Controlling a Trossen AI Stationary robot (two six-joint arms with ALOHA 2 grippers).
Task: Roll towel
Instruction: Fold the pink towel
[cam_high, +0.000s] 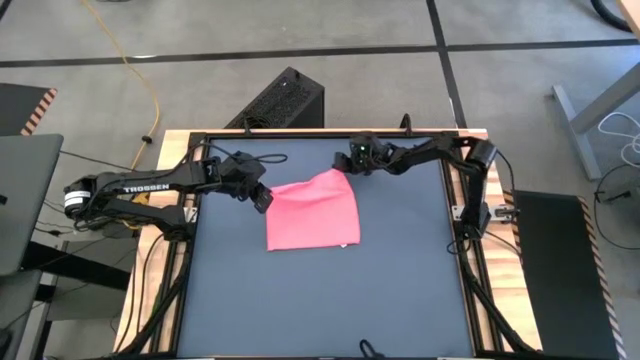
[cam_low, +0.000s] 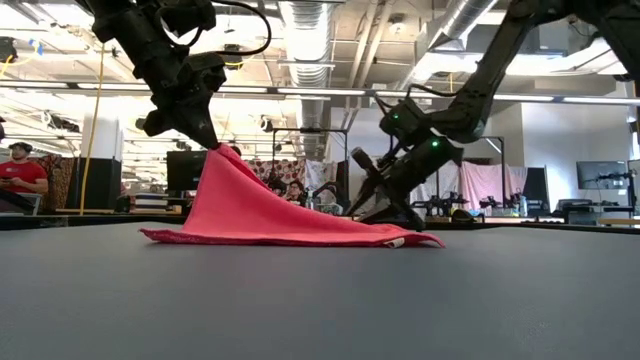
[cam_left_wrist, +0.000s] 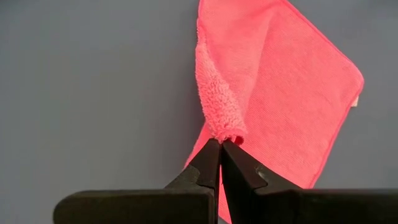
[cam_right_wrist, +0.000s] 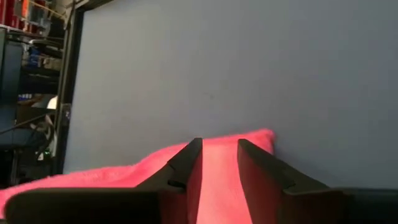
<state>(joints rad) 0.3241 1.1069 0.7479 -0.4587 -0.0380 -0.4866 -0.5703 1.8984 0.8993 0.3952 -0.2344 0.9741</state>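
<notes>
Table (cam_high: 320, 300): dark grey top, bare across its near half.

Towel (cam_high: 312, 214): pink, lying in the far half of the table, about midway between its left and right edges. Its near edge rests flat on the surface. Its far-left corner is lifted clear of the table, so in the low view the cloth rises as a tent to a peak, sloping down to its right corner on the surface.

Left gripper (cam_left_wrist: 221, 146): at the towel's far-left corner, fingers pinched together on a bunched fold of cloth, holding it above the table.

Right gripper (cam_right_wrist: 217, 149): at the towel's far-right corner, near the table's far edge, low over the surface. Fingers stand apart with pink cloth showing between them; whether they touch it cannot be told.

Person (cam_low: 20, 175): beyond the table at the far left of the room, in a red top.
</notes>
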